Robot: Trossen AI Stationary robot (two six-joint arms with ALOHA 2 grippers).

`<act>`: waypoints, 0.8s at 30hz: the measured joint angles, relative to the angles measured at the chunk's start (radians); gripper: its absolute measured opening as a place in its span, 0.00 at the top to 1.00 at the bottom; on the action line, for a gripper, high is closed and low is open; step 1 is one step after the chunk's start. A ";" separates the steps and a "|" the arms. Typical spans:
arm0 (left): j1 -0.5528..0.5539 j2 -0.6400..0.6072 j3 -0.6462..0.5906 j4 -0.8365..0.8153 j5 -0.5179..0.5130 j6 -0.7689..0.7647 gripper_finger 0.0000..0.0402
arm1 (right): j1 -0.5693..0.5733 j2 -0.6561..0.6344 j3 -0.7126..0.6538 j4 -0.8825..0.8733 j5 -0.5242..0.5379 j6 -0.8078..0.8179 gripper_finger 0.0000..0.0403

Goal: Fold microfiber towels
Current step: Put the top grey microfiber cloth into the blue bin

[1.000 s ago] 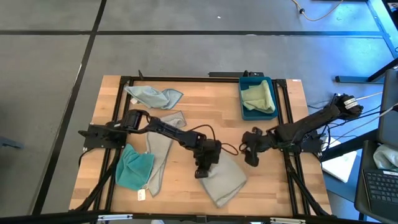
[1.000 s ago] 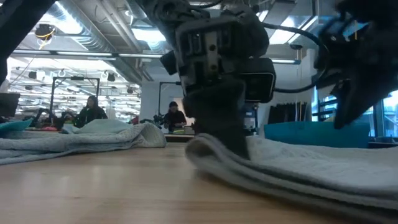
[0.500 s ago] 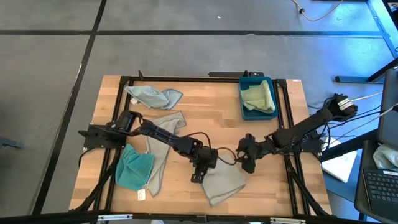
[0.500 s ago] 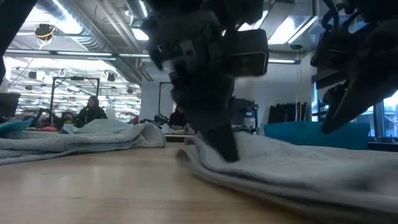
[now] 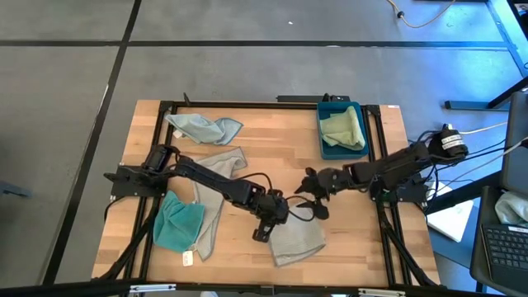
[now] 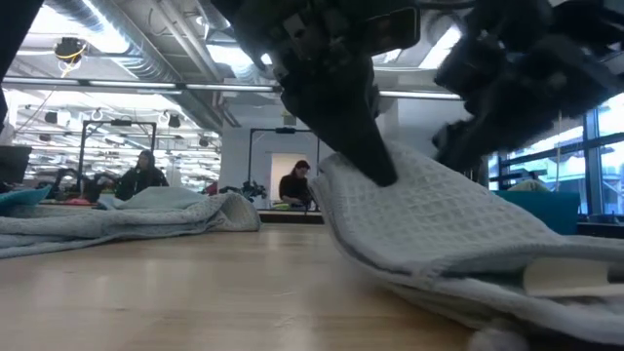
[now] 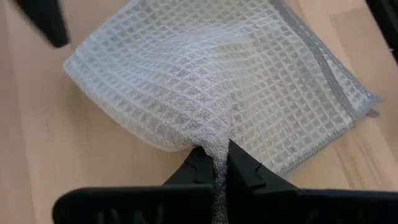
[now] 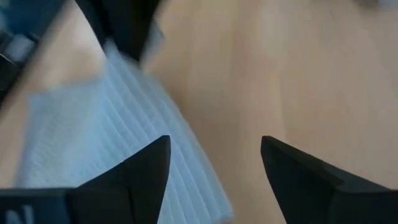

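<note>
High view: the light grey microfiber towel [image 5: 295,240] is being pinched at one edge by the clenched left end effector [image 5: 266,223] while the right end effector [image 5: 307,193] is hovering released, so the lifted edge is best being carried squarely across to the opposite hem.

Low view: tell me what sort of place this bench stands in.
Probably a large open robotics lab or workshop. Past the wooden table runs a hall with exposed ceiling ducts and strip lights, metal frame rigs, and people seated at benches farther back.

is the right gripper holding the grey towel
No, the right gripper hangs open above the table with nothing between its fingers; the left gripper pinches the grey towel.
</note>
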 joint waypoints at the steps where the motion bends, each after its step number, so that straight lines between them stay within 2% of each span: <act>1: 0.000 0.000 0.000 0.000 -0.005 0.008 1.00 | -0.014 0.009 0.000 0.041 -0.045 -0.006 0.37; 5: 0.003 0.000 0.008 -0.007 -0.024 0.061 1.00 | -0.038 0.084 0.015 0.135 -0.177 -0.028 0.37; 10: 0.003 -0.002 0.081 -0.048 -0.123 0.163 1.00 | -0.037 0.201 0.074 0.132 -0.255 -0.081 0.37; 13: 0.000 -0.002 0.136 -0.096 -0.136 0.234 1.00 | -0.040 0.244 0.102 0.129 -0.305 -0.105 0.37; 19: -0.017 -0.004 0.180 -0.162 -0.110 0.309 1.00 | -0.045 0.242 0.136 0.014 -0.351 -0.210 0.37; 24: -0.023 -0.004 0.193 -0.188 -0.101 0.312 1.00 | -0.076 0.209 0.151 -0.002 -0.352 -0.306 0.37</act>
